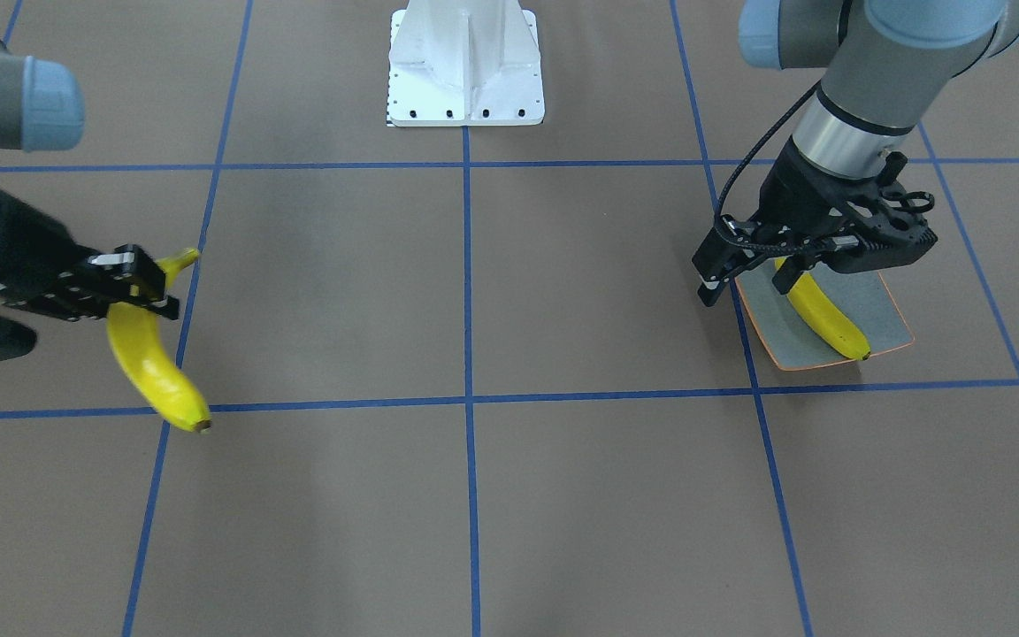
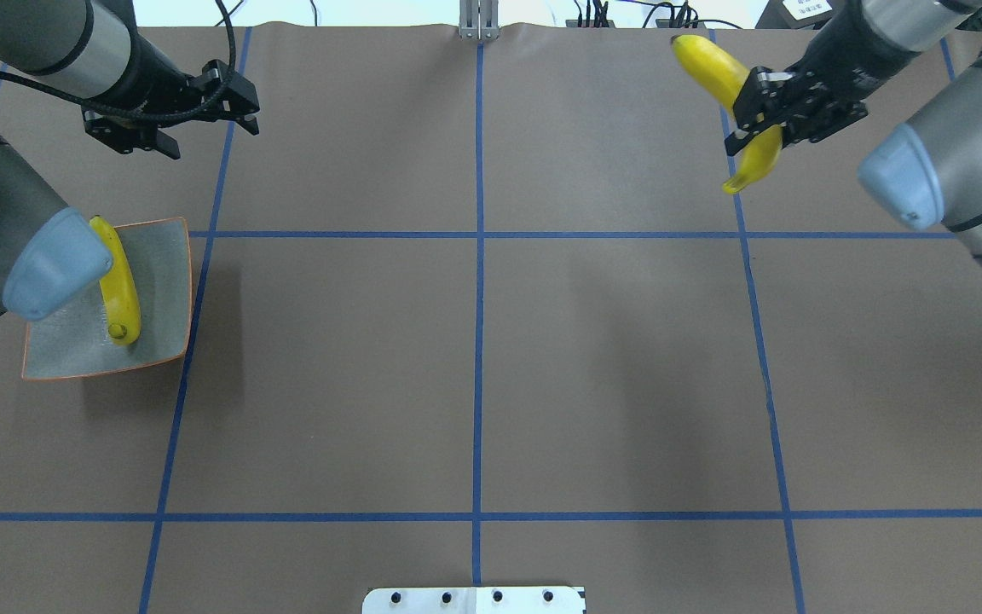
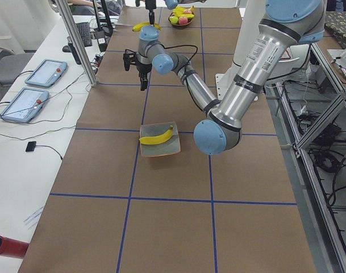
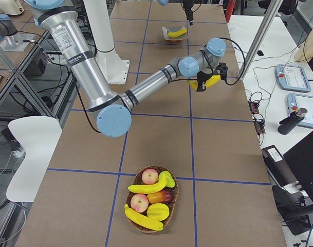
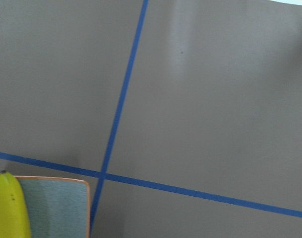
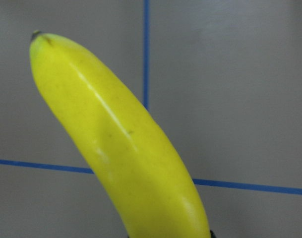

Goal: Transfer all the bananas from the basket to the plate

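Overhead exterior view: the right gripper (image 2: 755, 107) is clamped across the middle of a banana (image 2: 713, 68), holding it in the air over the far right of the table (image 2: 474, 358). The fruit slants, stem end low and toward the robot, blunt tip raised and away. The plate (image 2: 163, 256) sits on the opposite side, well apart, so the carry must run leftward across the whole table. One banana (image 2: 120, 290) already lies on the plate, its length pointing away from the robot and close to the middle; there is bare plate on both sides of it. Turning the held fruit parallel to that one looks the tidiest fit.

The left gripper (image 2: 215, 141) hovers just beyond the plate, jaws spread and empty. It is far nearer the plate than the loaded arm and may need to clear the way.

At least two more bananas (image 4: 146, 186) lie among other fruit in the basket (image 4: 175, 198) at the table's right end. The task appears under half done.
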